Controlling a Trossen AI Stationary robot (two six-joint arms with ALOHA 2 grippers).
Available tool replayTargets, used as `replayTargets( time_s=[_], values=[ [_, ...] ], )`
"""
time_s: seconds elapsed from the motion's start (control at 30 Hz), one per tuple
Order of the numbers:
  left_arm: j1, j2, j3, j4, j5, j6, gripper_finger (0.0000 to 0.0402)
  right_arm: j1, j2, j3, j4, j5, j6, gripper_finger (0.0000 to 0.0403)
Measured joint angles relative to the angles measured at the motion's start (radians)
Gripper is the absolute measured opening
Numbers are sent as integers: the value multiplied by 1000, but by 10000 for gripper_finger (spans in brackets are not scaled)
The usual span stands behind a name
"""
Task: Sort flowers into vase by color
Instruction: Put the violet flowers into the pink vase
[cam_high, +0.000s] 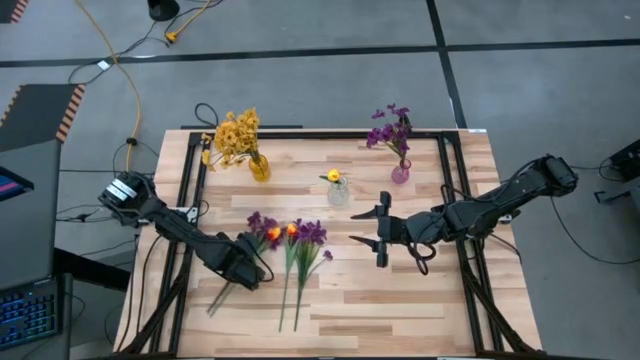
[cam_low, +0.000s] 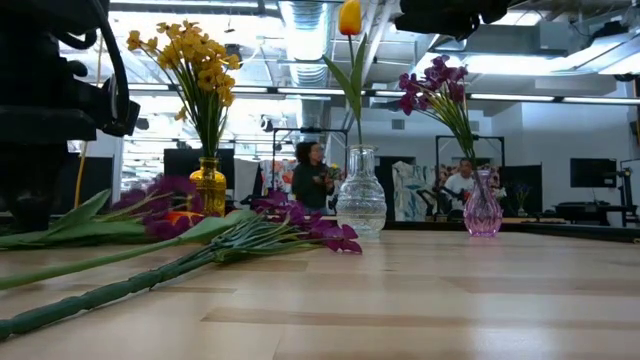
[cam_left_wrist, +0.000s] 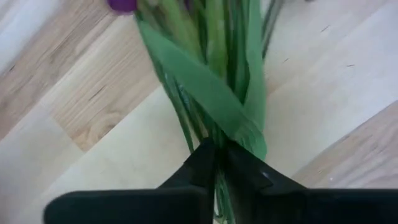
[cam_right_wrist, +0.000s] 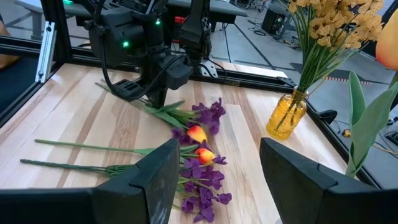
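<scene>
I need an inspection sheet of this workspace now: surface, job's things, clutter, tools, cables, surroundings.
Surface: wooden table in a black frame.
Job's things: yellow flowers in yellow vase; one tulip in clear vase; purple flowers in pink vase; loose purple flowers and tulips lying on the table.
Clutter: nothing seen.
Tools: left tool shut on a green stem of the loose flowers; right tool open, holds nothing, at mid-table.
Cables: yellow cable on the floor.
Surroundings: people behind the table.
</scene>
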Motion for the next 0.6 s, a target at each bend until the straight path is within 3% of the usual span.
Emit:
replayTargets(
  time_s=[0.37, 0.6],
  values=[
    [0, -50, 9, -6, -37, 1, 1, 0, 0, 0, 0, 0, 0, 250],
    [0, -50, 95, -6, -182, 108, 0, 0, 0, 0, 0, 0, 0, 250]
  ],
)
